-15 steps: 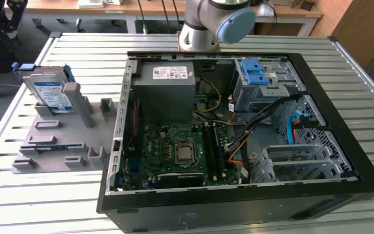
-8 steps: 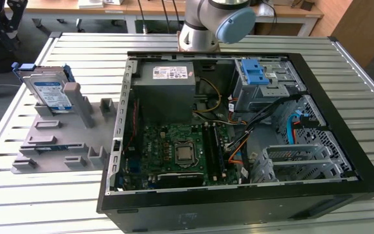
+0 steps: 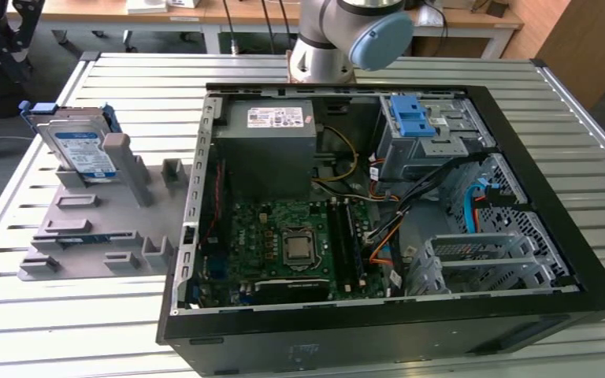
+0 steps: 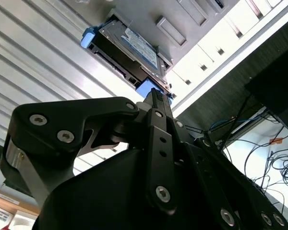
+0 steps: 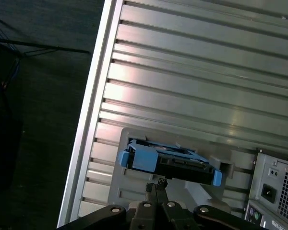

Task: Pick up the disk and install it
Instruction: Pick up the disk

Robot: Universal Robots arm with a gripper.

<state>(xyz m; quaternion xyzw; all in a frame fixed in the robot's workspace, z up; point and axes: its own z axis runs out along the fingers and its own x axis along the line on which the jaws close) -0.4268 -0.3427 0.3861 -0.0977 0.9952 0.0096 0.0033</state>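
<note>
Gripper: in both wrist views the gripper (image 5: 157,184) (image 4: 156,97) has its two black fingers pressed together at the tips, with nothing between them.
Contact: it touches nothing; it hangs in the air above the disk, apart from it.
Disk: the disk (image 5: 170,161) (image 4: 127,44) (image 3: 79,148) stands on edge in a slot of the grey holder (image 3: 92,228), leaning slightly, its white-and-blue label facing out and its blue carrier bracket around the edges.
Holder: it lies flat on the slatted metal table (image 3: 29,315), at the exterior view's left of the computer case (image 3: 387,315), close beside the case wall.
Case: it lies open on its side, the motherboard exposed.
Drive cage: the metal drive cage (image 3: 434,146) sits at the far corner of the case with a blue latch piece (image 3: 413,118) on top.
Power supply: the grey power supply box (image 3: 273,146) is next to the cage, on the exterior view's left of it.
Arm: the arm (image 3: 345,35) rises at the table's far edge, behind the case.
</note>
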